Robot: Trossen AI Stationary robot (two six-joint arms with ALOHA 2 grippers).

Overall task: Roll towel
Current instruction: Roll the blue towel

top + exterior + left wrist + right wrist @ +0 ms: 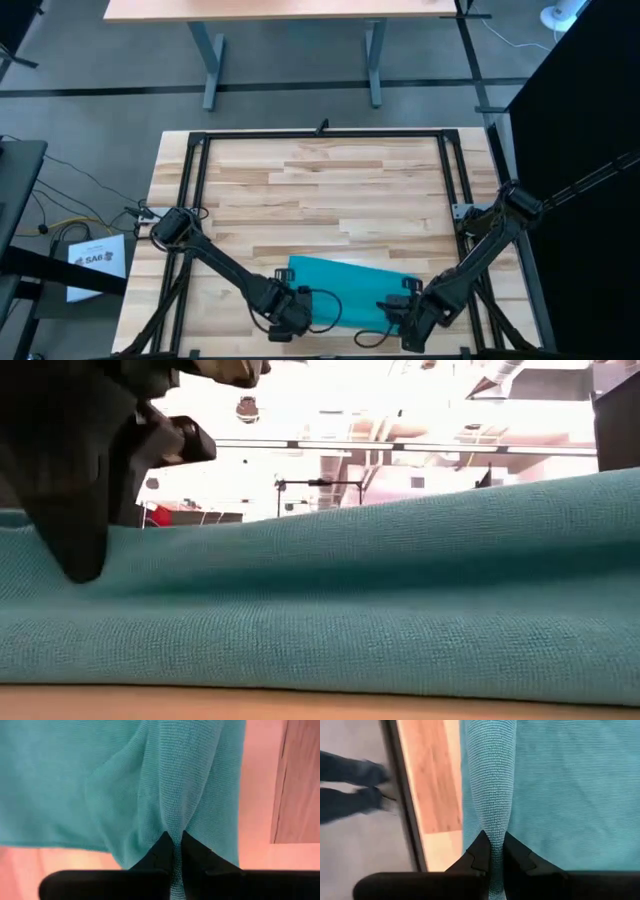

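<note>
Up close, your left gripper [174, 845] has its two dark fingers pinched together on a ridge of the towel [100, 780], and only the left wrist view shows you that fold running between them. Your right gripper [492, 845] is clamped the same way on a raised pleat of the cloth. From above you cannot read either grip: both grippers sit at the lower edge of the frame, the left one [290, 318] at the towel's lower left corner, the right one [412, 322] at its lower right, and their bodies cover the cloth's near edge. The towel [345, 290] lies low in the frame on the wooden table [320, 180], slightly skewed. In the low view the cloth fills roughly the lower half of the frame, and a dark arm part at upper left blocks some of the bright room above. Dark trouser legs [350, 785] show at the left of the right wrist frame, cut off by its edge.
</note>
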